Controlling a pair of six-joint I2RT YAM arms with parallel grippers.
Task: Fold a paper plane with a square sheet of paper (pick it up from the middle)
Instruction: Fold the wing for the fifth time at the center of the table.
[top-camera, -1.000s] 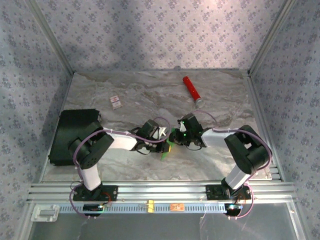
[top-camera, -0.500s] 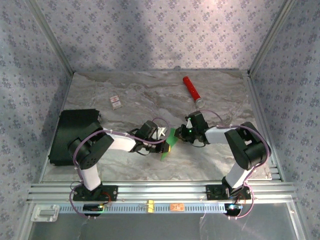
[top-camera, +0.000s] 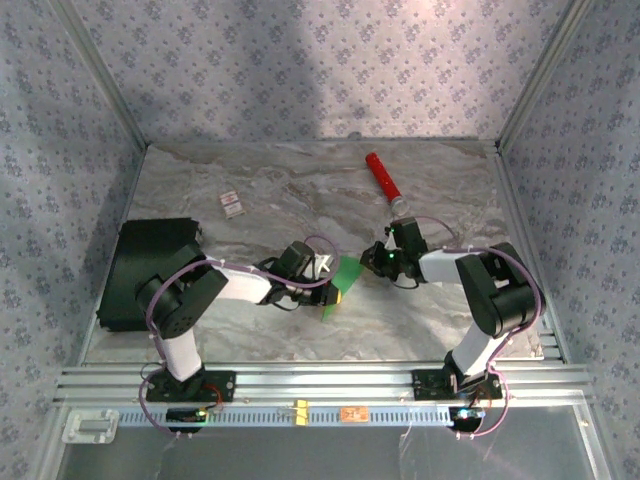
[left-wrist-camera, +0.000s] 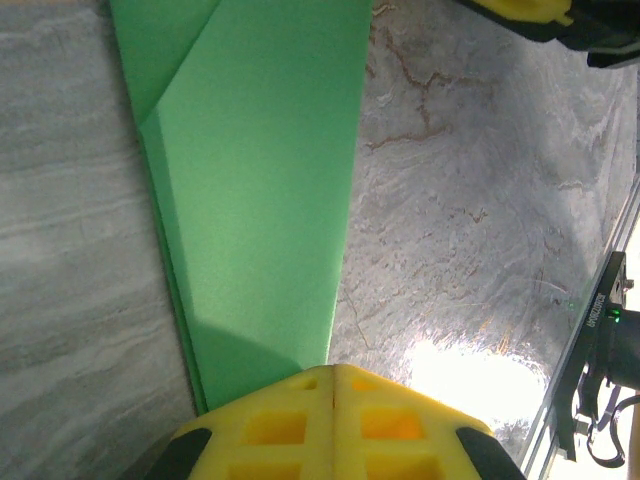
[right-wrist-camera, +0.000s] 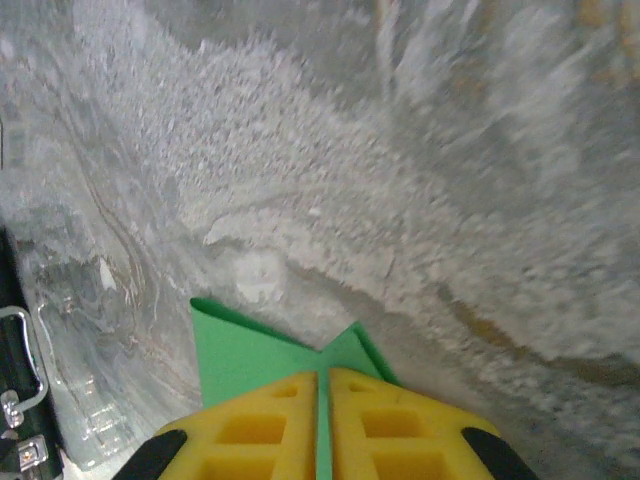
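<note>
The square sheet of paper (top-camera: 345, 272) is bright green, creased into a long narrow shape, and held just above the marble table's middle. My left gripper (top-camera: 333, 284) is shut on its near end; in the left wrist view the folded strip (left-wrist-camera: 260, 180) runs away from the closed yellow fingers (left-wrist-camera: 270, 425). My right gripper (top-camera: 368, 262) is part open at the paper's far right edge. In the right wrist view green paper (right-wrist-camera: 240, 350) sticks out ahead of the fingers (right-wrist-camera: 385, 420), with a thin green line between them. The right gripper's yellow tip (left-wrist-camera: 520, 10) shows at the strip's far end.
A red cylinder (top-camera: 382, 178) lies at the back right of the table (top-camera: 260, 190). A black flat box (top-camera: 150, 270) sits at the left edge beside the left arm. A small white card (top-camera: 233, 204) lies at the back left. Metal rails (top-camera: 320, 385) run along the near edge.
The right arm has swung to the right and lowered, moving outward along the paper. More green now shows between the grippers. The left arm has stayed in place.
</note>
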